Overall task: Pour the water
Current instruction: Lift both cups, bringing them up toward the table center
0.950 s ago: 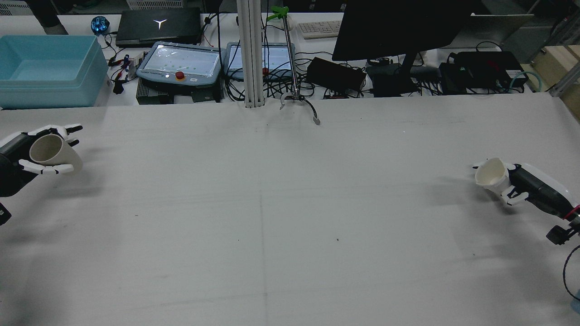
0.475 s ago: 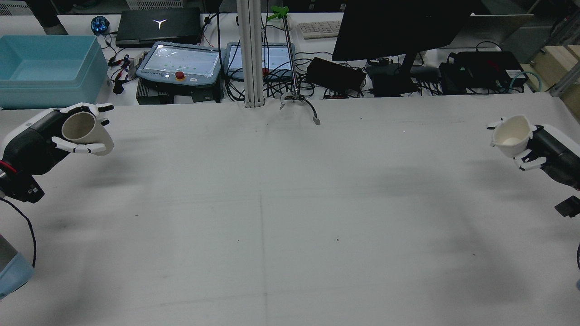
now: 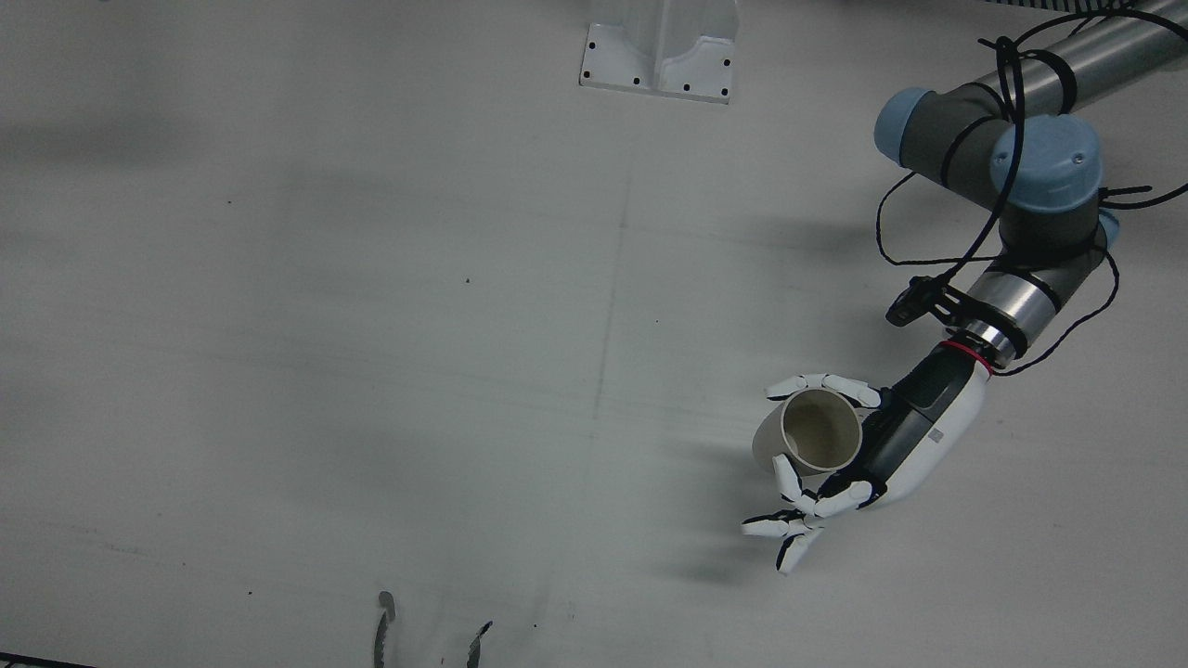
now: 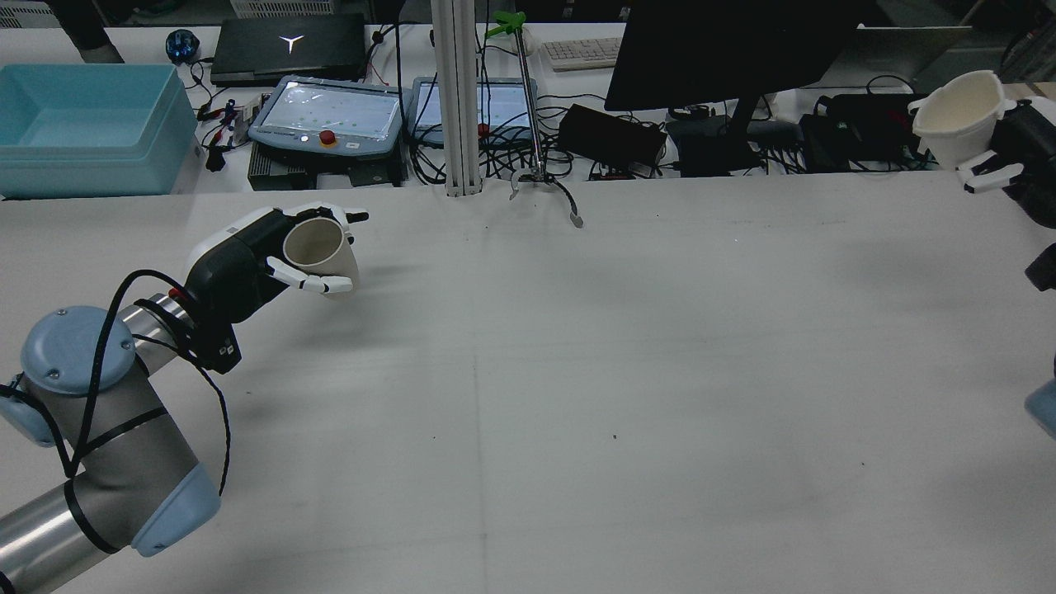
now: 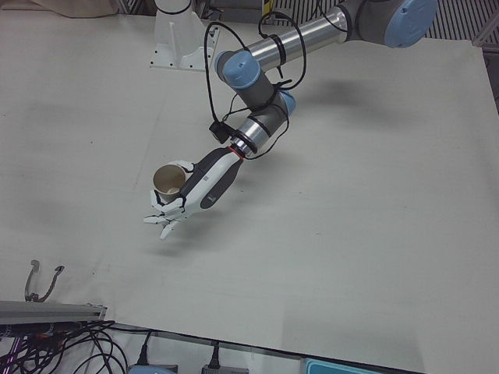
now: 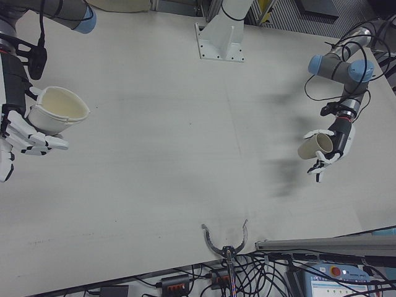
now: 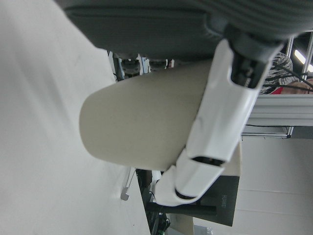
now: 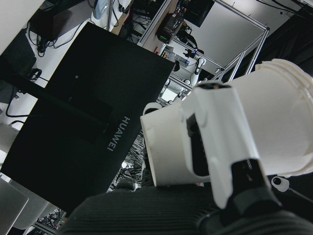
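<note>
Front view: only the left hand [image 3: 840,455] shows, at about four o'clock of the frame, fingers curled round a beige cup [image 3: 806,434] held clear of the tabletop [image 3: 371,325], mouth up toward the camera. Some fingers splay loose below the cup.

Rear view: the left hand [image 4: 264,264] carries the beige cup [image 4: 320,252] at nine o'clock, its mouth tipped toward the camera. The right hand [image 4: 1002,153] is at two o'clock, high at the frame edge, clasping a white cup [image 4: 957,124] roughly upright. The two cups are well apart, so this looks like the carry-in step; next, both must be brought together over the middle before either tips.

Left-front view: the left hand [image 5: 191,195] has the beige cup [image 5: 168,183] at nine o'clock, lifted, its shadow on the tabletop below.

Right-front view: the right hand [image 6: 25,127] at nine o'clock wraps the white cup [image 6: 55,110]; the left hand [image 6: 328,151] at three o'clock.

Left hand view: fingers [image 7: 215,142] pressed across the beige cup's [image 7: 142,122] wall, a firm hold.

Right hand view: a finger [image 8: 220,147] lies over the white cup [image 8: 264,122]. Whether either cup holds water cannot be told.
</note>
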Robot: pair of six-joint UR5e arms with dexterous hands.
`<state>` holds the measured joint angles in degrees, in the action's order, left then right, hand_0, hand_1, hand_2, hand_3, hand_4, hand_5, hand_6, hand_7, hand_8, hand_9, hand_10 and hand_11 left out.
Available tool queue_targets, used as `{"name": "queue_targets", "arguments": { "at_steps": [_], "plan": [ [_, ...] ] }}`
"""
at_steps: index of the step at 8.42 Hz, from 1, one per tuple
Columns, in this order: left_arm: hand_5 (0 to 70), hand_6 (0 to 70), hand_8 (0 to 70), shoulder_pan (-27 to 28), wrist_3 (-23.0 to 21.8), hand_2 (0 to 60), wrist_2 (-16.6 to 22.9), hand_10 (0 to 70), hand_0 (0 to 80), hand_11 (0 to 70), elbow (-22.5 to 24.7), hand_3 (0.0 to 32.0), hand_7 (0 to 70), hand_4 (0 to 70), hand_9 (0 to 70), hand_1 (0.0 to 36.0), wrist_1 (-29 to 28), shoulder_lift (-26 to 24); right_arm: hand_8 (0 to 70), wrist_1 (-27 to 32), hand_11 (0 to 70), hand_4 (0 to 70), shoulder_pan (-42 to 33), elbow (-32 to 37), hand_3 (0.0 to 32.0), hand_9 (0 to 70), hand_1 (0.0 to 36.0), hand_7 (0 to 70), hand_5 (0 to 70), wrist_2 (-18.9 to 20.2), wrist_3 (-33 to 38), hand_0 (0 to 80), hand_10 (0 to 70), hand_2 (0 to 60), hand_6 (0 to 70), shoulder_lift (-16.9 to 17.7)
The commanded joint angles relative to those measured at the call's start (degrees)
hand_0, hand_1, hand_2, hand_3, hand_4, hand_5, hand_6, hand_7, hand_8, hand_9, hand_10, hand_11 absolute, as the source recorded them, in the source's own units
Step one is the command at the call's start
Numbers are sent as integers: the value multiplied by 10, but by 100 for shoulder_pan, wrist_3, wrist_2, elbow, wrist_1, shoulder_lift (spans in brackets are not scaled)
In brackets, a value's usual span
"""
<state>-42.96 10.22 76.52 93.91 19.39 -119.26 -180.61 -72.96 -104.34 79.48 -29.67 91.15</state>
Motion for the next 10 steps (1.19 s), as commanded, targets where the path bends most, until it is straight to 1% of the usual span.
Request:
{"name": "queue_targets", "arguments": {
  "at_steps": [1,2,3,4,5,6,7,8,9,10],
  "plan": [
    [700,194,52,270,7,600,-6,81,800,159,39,0,186,518,26,360,293,-343,383,-586,0,372,97,-7,0,521,360,700,213,-361,-30,800,0,600,529,-1166],
    [700,190,50,279,15,600,3,79,800,156,39,0,182,514,22,360,380,-457,403,-946,0,425,185,-51,0,547,360,700,216,-380,-83,800,0,600,570,-1518],
    [700,192,50,445,-11,600,21,76,800,152,22,0,184,518,23,360,529,-614,402,-1089,0,470,308,-86,0,548,360,700,222,-380,-344,800,0,600,596,-1852],
    [700,199,52,603,15,600,12,77,800,153,-48,0,189,526,25,360,653,-860,394,-1308,0,474,440,-139,0,540,360,700,228,-389,-738,800,0,600,603,-2221],
    [700,207,54,883,94,600,12,77,800,152,-101,0,193,528,26,360,741,-1106,396,-1571,0,523,589,-244,0,547,360,700,228,-424,-1134,800,0,600,631,-2503],
    [700,214,56,938,225,600,12,76,800,151,-214,0,199,529,26,360,742,-1378,389,-1695,0,582,860,-558,0,540,360,700,227,-677,-1625,800,0,600,658,-2567],
    [700,213,56,947,218,600,12,77,800,152,-433,0,198,528,27,360,733,-1598,386,-1871,0,590,1185,-988,0,535,360,700,226,-914,-2291,800,0,600,659,-2567],
    [700,219,59,947,209,600,12,78,800,154,-487,0,202,529,31,360,724,-1705,373,-2012,0,592,1571,-1331,0,521,360,700,225,-1143,-2994,800,0,600,654,-2558],
    [700,220,59,939,174,600,12,78,800,153,-462,0,202,525,30,360,724,-1741,362,-2031,0,587,1923,-1448,0,511,360,700,223,-1336,-3497,800,0,600,645,-2541],
    [700,222,60,921,156,600,21,79,800,154,-392,0,203,528,31,360,733,-1758,354,-2031,0,566,2239,-1449,0,506,360,700,222,-1547,-4050,800,0,600,623,-2523]
  ]
}}
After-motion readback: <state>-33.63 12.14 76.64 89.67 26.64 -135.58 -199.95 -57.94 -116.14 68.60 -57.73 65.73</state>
